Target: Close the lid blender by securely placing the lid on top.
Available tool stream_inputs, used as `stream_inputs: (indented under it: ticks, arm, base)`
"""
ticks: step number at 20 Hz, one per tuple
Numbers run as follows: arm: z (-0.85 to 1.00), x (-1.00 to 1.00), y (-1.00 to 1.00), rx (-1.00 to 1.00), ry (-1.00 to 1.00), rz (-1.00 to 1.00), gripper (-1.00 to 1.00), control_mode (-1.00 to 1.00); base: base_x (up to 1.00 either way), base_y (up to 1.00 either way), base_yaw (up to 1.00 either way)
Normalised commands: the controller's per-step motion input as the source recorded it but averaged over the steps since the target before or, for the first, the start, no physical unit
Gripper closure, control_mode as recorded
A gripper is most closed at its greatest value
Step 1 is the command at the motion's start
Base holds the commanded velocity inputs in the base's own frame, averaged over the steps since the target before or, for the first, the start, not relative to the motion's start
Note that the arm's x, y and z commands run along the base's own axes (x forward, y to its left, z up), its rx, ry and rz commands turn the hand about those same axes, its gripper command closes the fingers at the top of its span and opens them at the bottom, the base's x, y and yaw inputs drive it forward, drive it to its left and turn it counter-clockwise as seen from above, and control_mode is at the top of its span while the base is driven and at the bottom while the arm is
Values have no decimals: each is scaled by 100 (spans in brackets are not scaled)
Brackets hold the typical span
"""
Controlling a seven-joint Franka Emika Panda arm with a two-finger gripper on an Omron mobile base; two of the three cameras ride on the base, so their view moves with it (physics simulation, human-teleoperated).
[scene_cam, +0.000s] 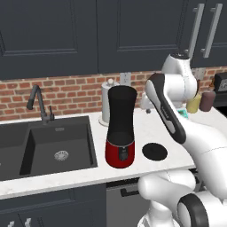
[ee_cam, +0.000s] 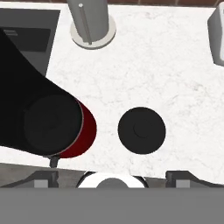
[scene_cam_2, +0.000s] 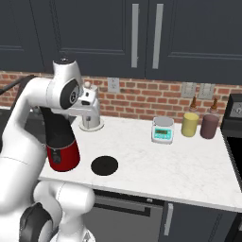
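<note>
The blender (scene_cam: 120, 128) stands on the white counter just right of the sink, a tall black jar with an open top on a glossy red base (scene_cam_2: 62, 156). The lid (scene_cam: 154, 151), a flat black disc, lies on the counter to the blender's right, apart from it (scene_cam_2: 104, 165). My gripper (ee_cam: 113, 178) hangs well above the counter and looks straight down, open wide, with nothing between its fingertips (ee_cam: 43, 179). In the hand view the lid (ee_cam: 141, 130) sits just right of centre and the jar's mouth (ee_cam: 52, 124) is to its left.
A paper-towel roll (scene_cam: 107, 102) stands behind the blender. The dark sink (scene_cam: 13, 155) and faucet (scene_cam: 40, 104) lie to the left. A small scale (scene_cam_2: 163, 130), a yellow bottle (scene_cam_2: 190, 124) and a dark bottle (scene_cam_2: 209, 125) stand at the back right.
</note>
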Motion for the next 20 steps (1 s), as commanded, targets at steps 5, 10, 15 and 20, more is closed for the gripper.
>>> stream_inputs:
  ticks: [5,10,15,20]
  arm:
    - [-33,-16,-18,0,0,0,-100,-100]
    - [-41,-11,-18,0,1,0,-100,-100]
    - [-49,0,-10,-3,4,0,-100,-100]
    - [-57,0,-18,-4,7,0,-100,-100]
  base:
    - [0,0,0]
    - [0,0,0]
    - [0,0,0]
    - [0,0,0]
